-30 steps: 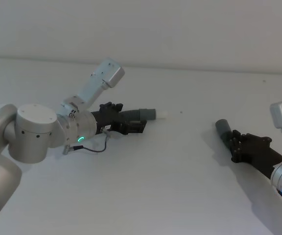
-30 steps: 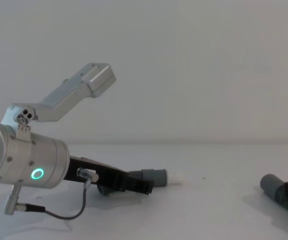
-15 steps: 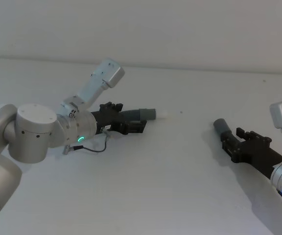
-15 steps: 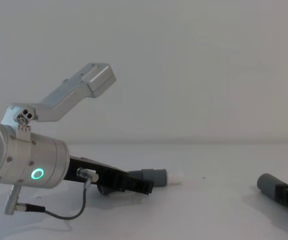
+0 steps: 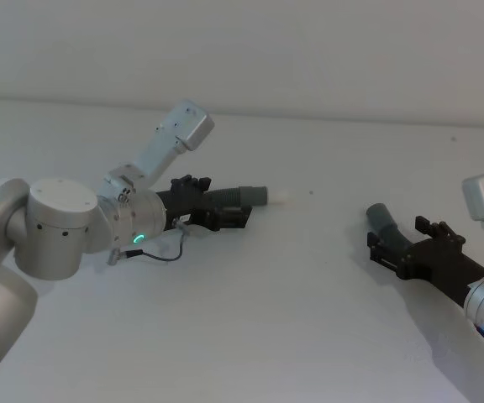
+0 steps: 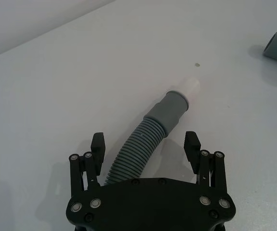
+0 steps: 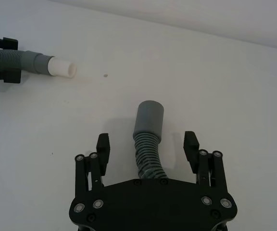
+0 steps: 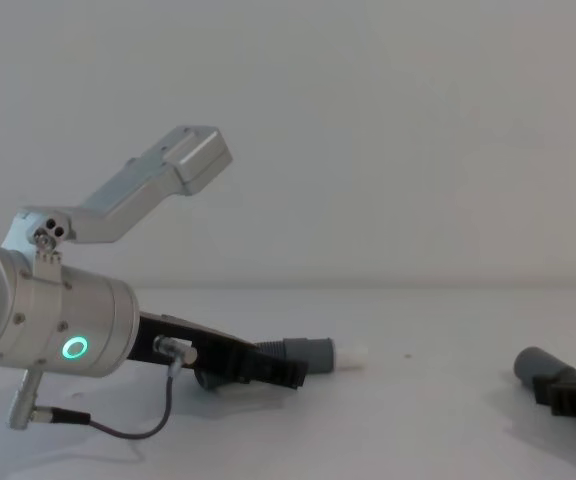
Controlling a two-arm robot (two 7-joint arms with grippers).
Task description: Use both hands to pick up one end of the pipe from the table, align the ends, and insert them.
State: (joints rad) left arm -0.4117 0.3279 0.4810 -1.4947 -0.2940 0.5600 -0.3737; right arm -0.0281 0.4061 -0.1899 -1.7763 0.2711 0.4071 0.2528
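**Two grippers wide, neither pipe end held**

Both grippers sit low over the table. The left gripper has its fingers spread wide on either side of the ribbed pipe and touches nothing. The right gripper is just as wide, straddling the other piece just behind its plain cuff. Both pieces lie flat on the table. The white tip points across toward the plain cuff, well apart from it.

The likely trouble starts with the grip. A hold on the soft ribs would probably let each end droop or swing once lifted, so tip and cuff could meet crooked and jam at the rim. An off-centre close would shove the pipe sideways first. Fingertips this low could also scrape the table.

Room to move looks generous. Bare table lies between the two ends, and more stretches beyond them to the far edge below the wall.
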